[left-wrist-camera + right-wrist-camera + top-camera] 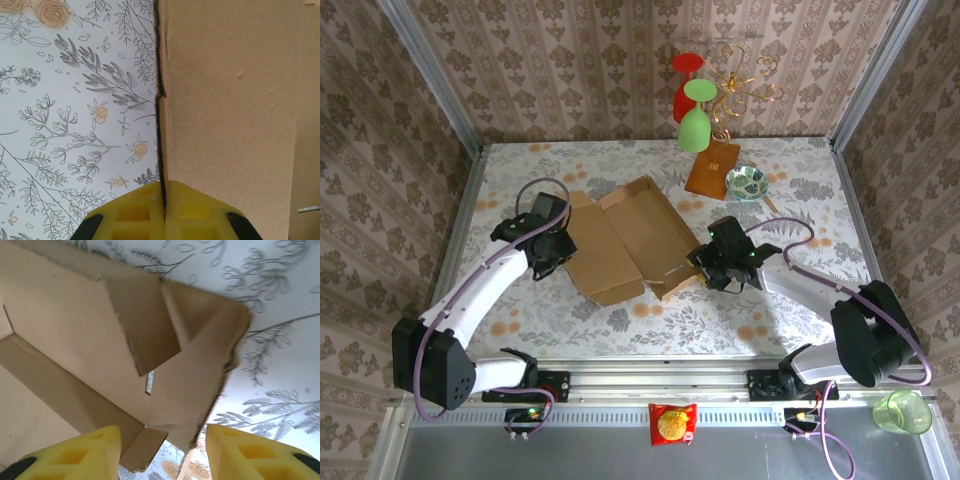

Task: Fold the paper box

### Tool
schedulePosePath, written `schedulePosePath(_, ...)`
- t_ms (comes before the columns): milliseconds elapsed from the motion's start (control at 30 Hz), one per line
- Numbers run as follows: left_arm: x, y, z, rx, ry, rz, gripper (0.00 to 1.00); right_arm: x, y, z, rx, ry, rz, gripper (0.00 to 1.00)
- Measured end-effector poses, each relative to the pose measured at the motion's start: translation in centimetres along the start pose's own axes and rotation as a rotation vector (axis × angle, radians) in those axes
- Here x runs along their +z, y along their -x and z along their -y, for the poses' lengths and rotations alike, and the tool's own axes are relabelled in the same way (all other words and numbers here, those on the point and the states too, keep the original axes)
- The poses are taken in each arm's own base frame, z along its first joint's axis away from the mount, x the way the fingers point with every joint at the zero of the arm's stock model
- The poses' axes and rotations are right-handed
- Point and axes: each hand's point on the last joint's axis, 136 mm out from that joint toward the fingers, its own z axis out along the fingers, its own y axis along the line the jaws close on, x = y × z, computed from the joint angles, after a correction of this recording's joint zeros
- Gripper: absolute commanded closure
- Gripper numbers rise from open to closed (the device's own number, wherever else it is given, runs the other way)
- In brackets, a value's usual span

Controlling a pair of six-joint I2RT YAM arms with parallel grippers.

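Floral tabletop (620,330) bears brown, creased paper box (620,240).

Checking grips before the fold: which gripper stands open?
The right gripper, jaws apart astride the paper box's corner; the left gripper is shut at the box's left edge.

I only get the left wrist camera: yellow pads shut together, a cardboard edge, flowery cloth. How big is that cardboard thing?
Observer: It's the paper box, a wide, partly folded sheet, the largest thing in sight.
Visitor: Is the other arm busy?
Observer: The right gripper is open at the box's right end, a corner between its jaws.
Visitor: Anything else around?
Observer: At the far edge, a wire rack holds green and red glasses, a patterned bowl beside its base.
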Motion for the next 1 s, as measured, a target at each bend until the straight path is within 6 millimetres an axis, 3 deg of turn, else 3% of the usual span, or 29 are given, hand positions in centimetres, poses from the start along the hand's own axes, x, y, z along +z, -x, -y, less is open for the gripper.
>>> schedulePosePath(233, 0.0, 0.1, 0.1, -0.017, -0.012, 0.009, 1.00, -0.3, -0.5, 3.1, 0.021, -0.145, -0.020, 0.56)
schedulePosePath(400, 0.0, 0.2, 0.2, -0.019, -0.016, 0.013, 1.00, -1.3, -0.5, 3.2, 0.040, -0.145, -0.008, 0.54)
schedulePosePath(567, 0.1, 0.0, 0.2, -0.019, -0.021, 0.013, 1.00, 0.3, -0.3, 3.7, 0.062, -0.185, -0.014, 0.54)
schedulePosePath(733, 0.4, -0.1, 0.1, -0.019, -0.024, 0.010, 1.00, 0.8, -0.1, 2.9, 0.069, -0.186, -0.015, 0.55)
schedulePosePath(1000, 0.7, -0.2, 0.3, -0.021, -0.038, 0.010, 1.00, 0.8, 0.0, 1.5, 0.059, -0.144, -0.011, 0.47)
